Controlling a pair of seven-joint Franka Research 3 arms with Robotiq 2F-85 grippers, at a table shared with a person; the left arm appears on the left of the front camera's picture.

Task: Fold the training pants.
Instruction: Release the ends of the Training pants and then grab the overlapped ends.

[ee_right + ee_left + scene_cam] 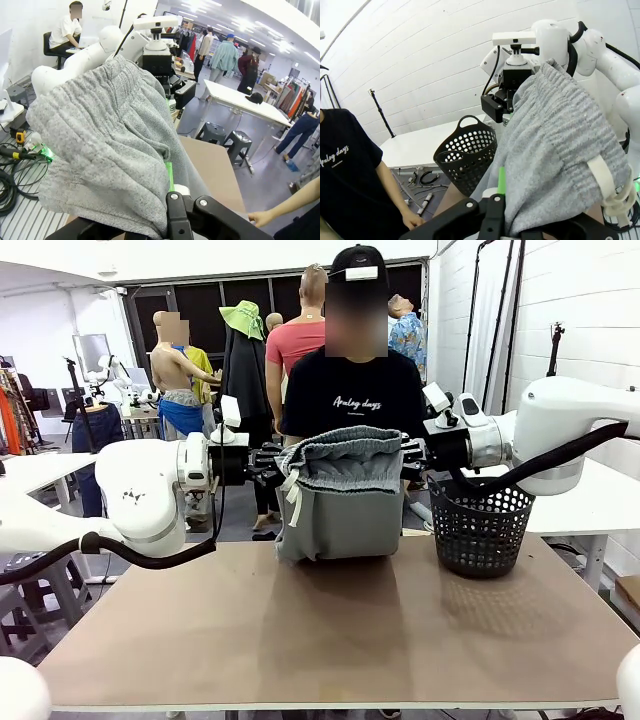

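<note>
Clamping shut on one training pants (340, 510) (one basket (480, 530) beside), left end effector (270, 465) and right end effector (410, 454) reach inward, level.

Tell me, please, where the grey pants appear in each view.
Front view: pants at the centre, in front of the person.
Left wrist view: pants fill the centre and right foreground.
Right wrist view: pants fill the left and centre foreground.
Shared landmark: the person in the black shirt.
</note>
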